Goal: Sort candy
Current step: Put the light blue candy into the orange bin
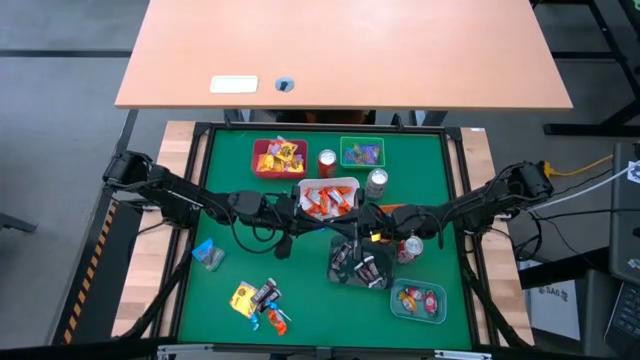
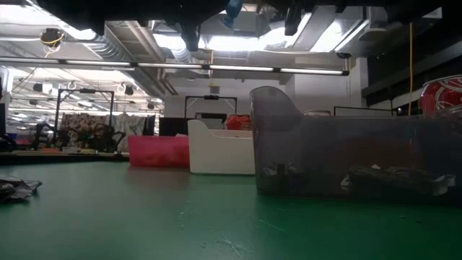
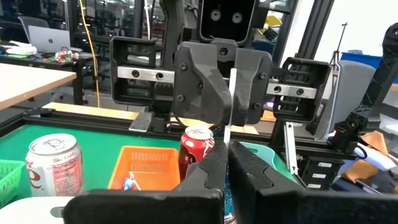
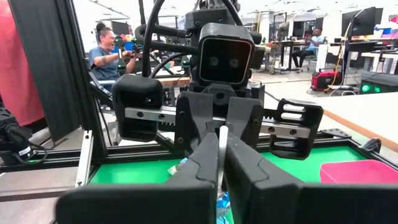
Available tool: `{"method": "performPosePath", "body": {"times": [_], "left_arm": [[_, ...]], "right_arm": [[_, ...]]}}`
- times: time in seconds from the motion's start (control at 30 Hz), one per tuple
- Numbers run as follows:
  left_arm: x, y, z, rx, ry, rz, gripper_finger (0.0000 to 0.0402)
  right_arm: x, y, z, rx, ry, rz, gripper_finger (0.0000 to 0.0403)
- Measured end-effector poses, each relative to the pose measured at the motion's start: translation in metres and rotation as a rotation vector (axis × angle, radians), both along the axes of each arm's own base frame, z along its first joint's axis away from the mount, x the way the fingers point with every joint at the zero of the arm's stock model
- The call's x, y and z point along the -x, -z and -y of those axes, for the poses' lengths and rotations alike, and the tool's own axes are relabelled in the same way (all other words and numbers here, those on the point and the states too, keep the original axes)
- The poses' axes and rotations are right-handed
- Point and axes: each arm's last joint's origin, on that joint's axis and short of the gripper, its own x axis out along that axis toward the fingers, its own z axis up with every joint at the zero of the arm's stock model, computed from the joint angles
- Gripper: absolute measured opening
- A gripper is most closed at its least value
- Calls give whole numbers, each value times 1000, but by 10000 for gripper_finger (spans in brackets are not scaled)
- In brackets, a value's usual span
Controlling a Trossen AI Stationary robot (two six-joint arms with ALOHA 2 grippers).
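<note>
My two grippers meet tip to tip above the table's middle, the left gripper (image 1: 316, 223) (image 3: 227, 154) facing the right gripper (image 1: 373, 224) (image 4: 221, 142). Both are shut on one thin candy (image 3: 230, 106), a pale strip seen edge-on with a blue bit (image 2: 232, 11) hanging under it. Loose candy (image 1: 256, 299) lies near the near edge, and a blue piece (image 1: 208, 255) lies to the left. Sorted candy fills the red tray (image 1: 262, 160), green tray (image 1: 346, 142), white tray (image 1: 305, 186), grey tray (image 1: 336, 262) and teal tray (image 1: 400, 290). My left gripper pinches the candy's pale edge (image 3: 226, 140) between its two fingers, coming level from the table's left. The candy is lifted clear of the table and its blue part hangs below. My right gripper pinches the same candy's pale edge (image 4: 222, 152) between its two fingers, coming level from the table's right. The blue part (image 4: 221, 202) hangs under the fingers, off the table.
Three soda cans stand among the trays: a red can (image 1: 327, 162), a silver can (image 1: 377, 182) and another can (image 1: 410, 246). An orange tray (image 3: 146, 167) sits under the right arm. The grey tray (image 2: 346, 159) lies just nearer than the grippers. Bare green mat (image 1: 300, 270) lies toward the near left.
</note>
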Motion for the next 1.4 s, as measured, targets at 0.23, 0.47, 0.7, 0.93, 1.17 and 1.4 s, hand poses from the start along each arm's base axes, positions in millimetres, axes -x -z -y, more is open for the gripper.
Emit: {"method": "performPosePath", "body": {"times": [0.23, 0.47, 0.7, 0.93, 1.17, 1.4], "left_arm": [[0, 0, 0, 3, -1, 1, 0], [0, -1, -1, 31, -13, 4, 45], [0, 2, -1, 27, -45, -23, 123], [0, 11, -2, 8, -55, -116, 142], [1, 20, -3, -13, -57, -208, 143], [2, 21, -3, -15, -58, -219, 143]], "right_arm": [[0, 0, 0, 1, 0, -1, 6], [-1, 0, 2, 3, 1, -5, 3], [6, -1, 20, 37, 49, -141, 2], [39, -10, 35, 67, 110, -384, 2], [86, -11, 47, 21, 198, -649, 3], [107, 5, 49, -14, 188, -902, 4]]}}
